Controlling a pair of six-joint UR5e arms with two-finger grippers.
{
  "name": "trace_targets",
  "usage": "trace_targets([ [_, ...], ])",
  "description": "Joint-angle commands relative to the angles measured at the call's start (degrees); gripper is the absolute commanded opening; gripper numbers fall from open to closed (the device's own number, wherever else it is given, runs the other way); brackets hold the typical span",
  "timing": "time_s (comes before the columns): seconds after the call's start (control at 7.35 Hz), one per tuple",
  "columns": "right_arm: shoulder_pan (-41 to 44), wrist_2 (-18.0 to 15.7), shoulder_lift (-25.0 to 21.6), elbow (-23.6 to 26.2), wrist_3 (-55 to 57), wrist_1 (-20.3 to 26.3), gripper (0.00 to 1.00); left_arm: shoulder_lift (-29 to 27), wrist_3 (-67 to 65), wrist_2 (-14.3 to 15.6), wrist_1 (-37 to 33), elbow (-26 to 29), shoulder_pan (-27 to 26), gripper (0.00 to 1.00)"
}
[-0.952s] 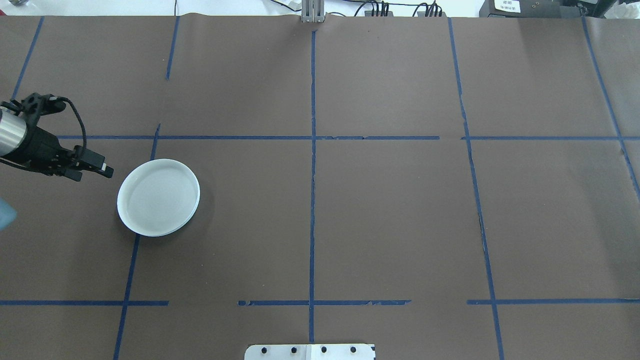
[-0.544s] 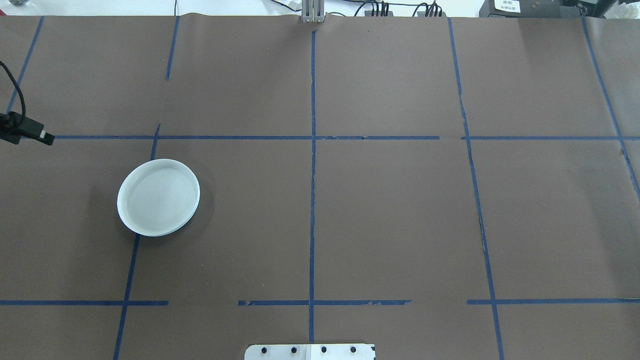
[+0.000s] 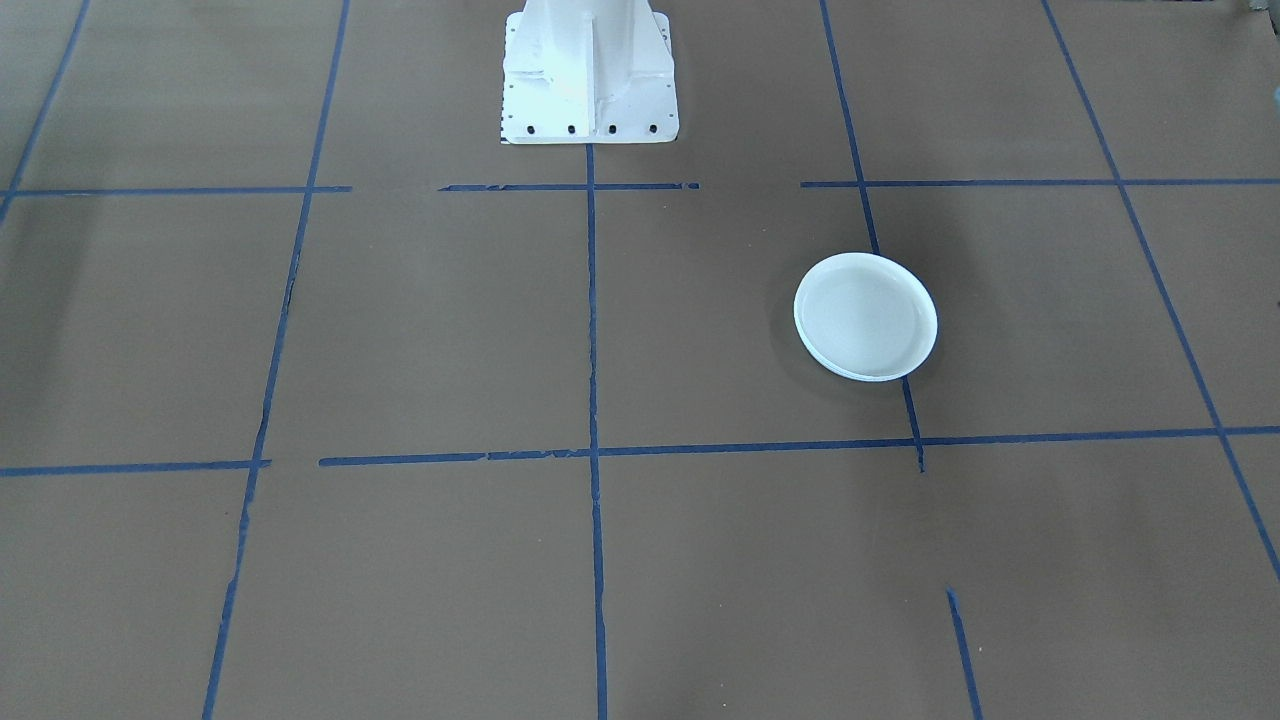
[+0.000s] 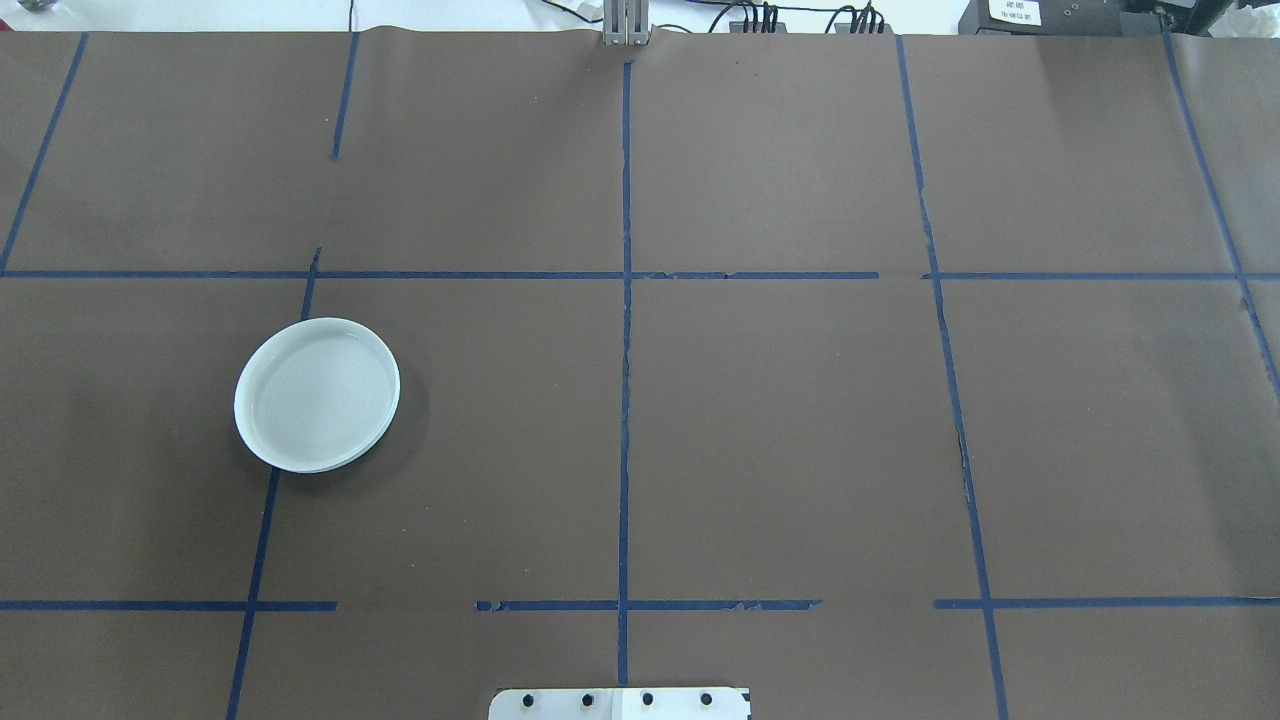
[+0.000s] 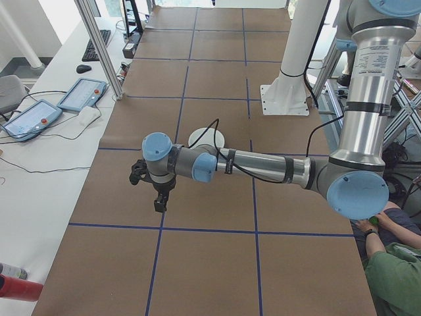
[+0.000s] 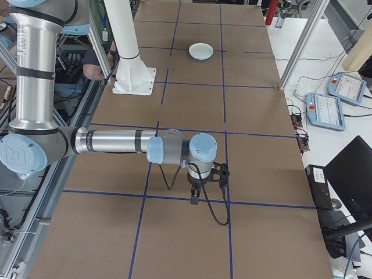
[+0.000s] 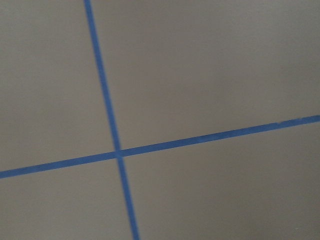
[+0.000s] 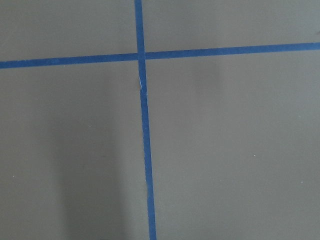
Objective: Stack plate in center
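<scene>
**Both arms hanging clear of the stacked plates**

The left tool [image 5: 160,201] is showing only in the left side view, hanging point-down over the brown desk [image 4: 780,420] on the near arm, which is stretching out level from the robot's side; whether its fingers are apart or together cannot be told from that view. The right tool [image 6: 196,196] is likewise showing only in the right side view, pointing down over a crossing of blue tape lines [image 4: 626,400], and its state cannot be told either. Neither tool is holding anything that can be seen. Each wrist camera is looking down on bare brown paper with a tape crossing [image 7: 118,152] and nothing else.

The pale plate [image 4: 317,394] is lying flat on the desk on the robot's left side, well apart from the middle line, its near edge covering one of the tape lines. A second rim is peeking out beneath its near edge in the overhead view, so it is sitting on another plate. In the left side view the arm is partly hiding it.

The white pedestal base [image 3: 589,70] is standing at the robot's edge of the desk. Pendant tablets [image 5: 82,94] are lying on a side bench, and a person [image 5: 395,263] is sitting by the robot's base.
</scene>
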Motion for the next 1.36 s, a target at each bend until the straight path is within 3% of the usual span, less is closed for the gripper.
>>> trace_targets([
  [0.0, 0.0, 0.0, 0.0, 0.0, 0.0, 0.0, 1.0, 0.8, 6.6, 0.4, 6.9, 0.2, -3.7, 1.0],
  [1.22, 0.0, 0.0, 0.0, 0.0, 0.0, 0.0, 1.0, 2.0, 6.6, 0.4, 4.8, -1.5, -3.2, 1.0],
])
